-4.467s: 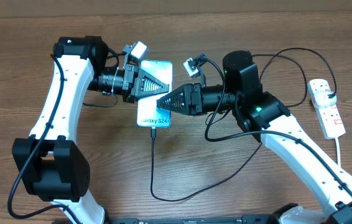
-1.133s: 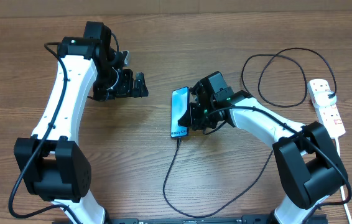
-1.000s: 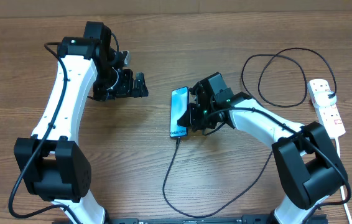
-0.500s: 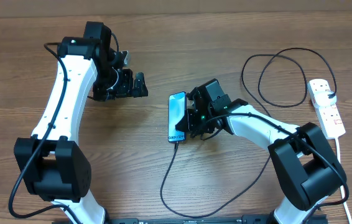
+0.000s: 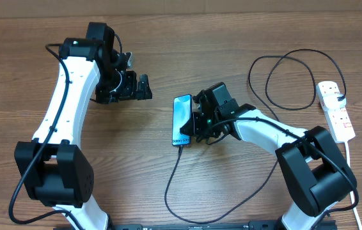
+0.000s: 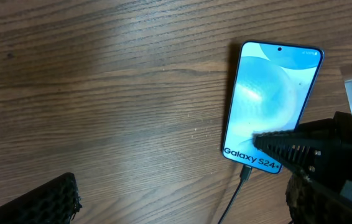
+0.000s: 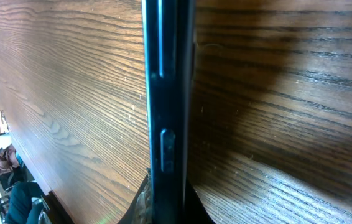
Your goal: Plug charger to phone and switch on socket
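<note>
Phone (image 5: 181, 119) sits near the desk's (image 5: 232, 38) middle, screen up and slightly tilted. Left of it and well apart, the left tool (image 5: 146, 87) hangs wide open, holding nothing. Charger (image 6: 245, 175) meets the phone's near end and trails toward the near edge. Right tool (image 5: 194, 122) is closed on the phone's right edge, one finger over the screen. Socket (image 5: 338, 112) lies at the right edge.

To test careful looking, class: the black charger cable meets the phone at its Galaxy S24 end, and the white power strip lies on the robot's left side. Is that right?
Not quite. The white power strip lies on the robot's right side, as the overhead view shows. The black charger cable does meet the phone at its Galaxy S24 end.
</note>
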Motion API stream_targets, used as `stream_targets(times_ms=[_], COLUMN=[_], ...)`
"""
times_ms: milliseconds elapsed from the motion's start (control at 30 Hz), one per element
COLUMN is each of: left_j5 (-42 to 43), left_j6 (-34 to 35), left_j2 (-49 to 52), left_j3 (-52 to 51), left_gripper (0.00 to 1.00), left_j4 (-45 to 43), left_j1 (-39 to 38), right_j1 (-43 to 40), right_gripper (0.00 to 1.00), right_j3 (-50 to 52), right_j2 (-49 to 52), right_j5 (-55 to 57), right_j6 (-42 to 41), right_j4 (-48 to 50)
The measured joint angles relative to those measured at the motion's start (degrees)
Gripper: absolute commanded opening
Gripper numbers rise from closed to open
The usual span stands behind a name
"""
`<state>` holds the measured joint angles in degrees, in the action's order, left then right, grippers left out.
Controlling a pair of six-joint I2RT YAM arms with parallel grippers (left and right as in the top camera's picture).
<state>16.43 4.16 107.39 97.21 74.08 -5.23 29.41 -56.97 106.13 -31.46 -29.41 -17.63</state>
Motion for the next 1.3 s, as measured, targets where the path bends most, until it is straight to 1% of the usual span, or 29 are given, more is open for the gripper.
stream_targets(times_ms=[500,533,633,833,867,933,1067,1133,1200,1300], left_j5=[0.0,0.0,0.0,0.0,0.0,0.0,0.0,0.0,-0.02,0.0], left_j6=[0.0,0.0,0.0,0.0,0.0,0.0,0.0,0.0,0.0,0.0], left_j2=[0.0,0.0,0.0,0.0,0.0,0.0,0.0,0.0,0.0,0.0], left_j3=[0.0,0.0,0.0,0.0,0.0,0.0,0.0,0.0,0.0,0.0], left_gripper=[1.0,1.0,1.0,1.0,1.0,1.0,1.0,1.0,1.0,1.0], left_j4=[0.0,0.0,0.0,0.0,0.0,0.0,0.0,0.0,0.0,-0.02], left_j1=[0.0,0.0,0.0,0.0,0.0,0.0,0.0,0.0,0.0,0.0], right_j1=[2.25,2.25,2.29,2.49,2.51,2.51,2.51,2.51,2.51,2.51], right_gripper=[0.05,0.06,0.12,0.15,0.16,0.25,0.34,0.41,0.44,0.45], right_j3=[0.0,0.0,0.0,0.37,0.37,0.42,1.2,1.29,1.29,1.29], right_j2=[-0.79,-0.79,-0.79,-0.79,-0.79,-0.79,-0.72,-0.63,-0.61,-0.61], right_j5=[3.21,3.21,3.85,6.16,6.32,6.71,8.15,8.52,8.96,9.35], right_j6=[-0.39,-0.39,-0.37,-0.31,-0.33,-0.17,0.26,0.28,0.42,0.7], right_j4=[0.5,0.5,0.48,0.22,0.2,0.0,-0.35,-0.44,-0.39,-0.2])
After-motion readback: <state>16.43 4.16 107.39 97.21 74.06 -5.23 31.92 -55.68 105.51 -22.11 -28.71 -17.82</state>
